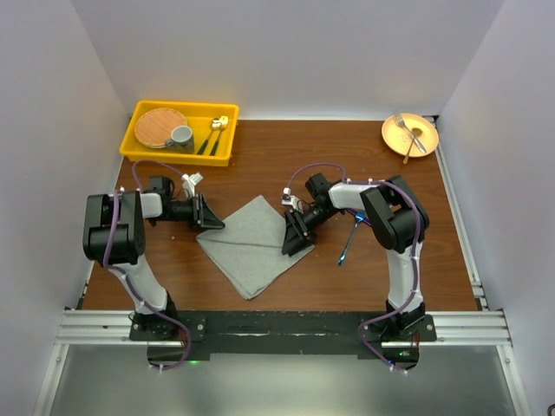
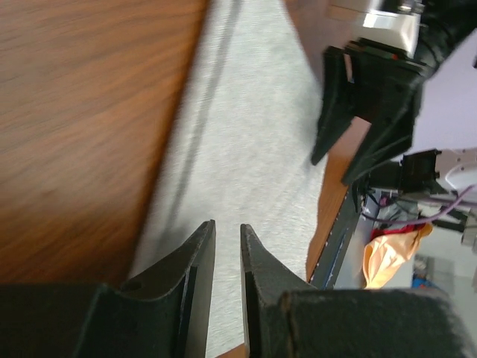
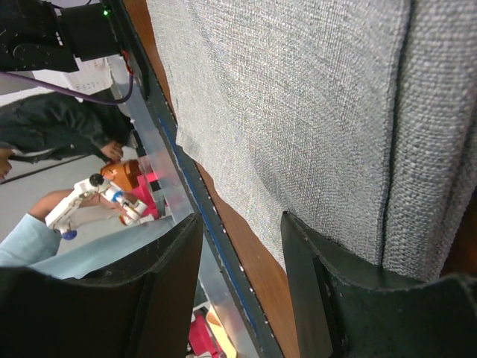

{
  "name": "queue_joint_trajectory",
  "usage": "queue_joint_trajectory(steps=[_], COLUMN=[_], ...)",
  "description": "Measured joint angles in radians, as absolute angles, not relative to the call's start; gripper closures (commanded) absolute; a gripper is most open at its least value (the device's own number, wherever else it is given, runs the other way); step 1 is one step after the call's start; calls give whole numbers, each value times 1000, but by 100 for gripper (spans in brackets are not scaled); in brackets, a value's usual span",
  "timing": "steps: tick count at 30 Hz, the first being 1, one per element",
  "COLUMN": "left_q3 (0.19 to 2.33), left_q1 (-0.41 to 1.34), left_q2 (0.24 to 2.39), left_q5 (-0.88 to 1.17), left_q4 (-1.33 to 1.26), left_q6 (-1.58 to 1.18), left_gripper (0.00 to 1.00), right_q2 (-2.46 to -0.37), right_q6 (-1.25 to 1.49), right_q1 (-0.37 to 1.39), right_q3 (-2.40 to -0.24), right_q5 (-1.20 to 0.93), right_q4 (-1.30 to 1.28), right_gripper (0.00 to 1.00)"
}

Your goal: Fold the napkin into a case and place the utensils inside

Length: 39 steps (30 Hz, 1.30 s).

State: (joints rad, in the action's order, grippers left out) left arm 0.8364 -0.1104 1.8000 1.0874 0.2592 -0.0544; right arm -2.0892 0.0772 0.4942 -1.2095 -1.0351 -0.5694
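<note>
The grey napkin (image 1: 251, 244) lies as a diamond at the table's middle, with a fold line running across it. My left gripper (image 1: 208, 218) sits low at its left corner. In the left wrist view the jaws (image 2: 226, 224) stand a narrow gap apart over the napkin (image 2: 246, 142), holding nothing. My right gripper (image 1: 295, 236) is at the napkin's right edge and open. In the right wrist view its jaws (image 3: 241, 220) are wide apart, and one finger lies against the napkin (image 3: 298, 97). The blue utensils (image 1: 350, 237) lie on the wood just right of the napkin, partly under the right arm.
A yellow tray (image 1: 139, 143) at the back left holds a wooden plate (image 1: 160, 127), a grey cup (image 1: 181, 136) and gold-headed cutlery (image 1: 215, 134). A yellow plate (image 1: 388, 137) with a silver fork (image 1: 408, 130) sits at the back right. White walls close in three sides.
</note>
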Motion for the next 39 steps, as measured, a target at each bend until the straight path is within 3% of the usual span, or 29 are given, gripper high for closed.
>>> queue_joint_trajectory(steps=[13,25,31,39], left_q3=[862,957,960,985], left_q1=[-200,-200,-200,-183], left_q2=[1966,1842,1801,1963], left_q5=[1178,1166,1133,1042], left_q4=[307,625,741,758], left_q6=[9,329,441,418], left_gripper=[74,72,75,83], right_q2=[-2092,-2074,-2032,-2086], right_q6=[98,115,85,63], right_q1=[490,492,492,492], right_q3=[-1209,-1251,-1356,-1376], right_q5=[-1030,-1001,-984,-933], right_q4=[-565,-593,-622,-604], right_gripper=[49,49,50,55])
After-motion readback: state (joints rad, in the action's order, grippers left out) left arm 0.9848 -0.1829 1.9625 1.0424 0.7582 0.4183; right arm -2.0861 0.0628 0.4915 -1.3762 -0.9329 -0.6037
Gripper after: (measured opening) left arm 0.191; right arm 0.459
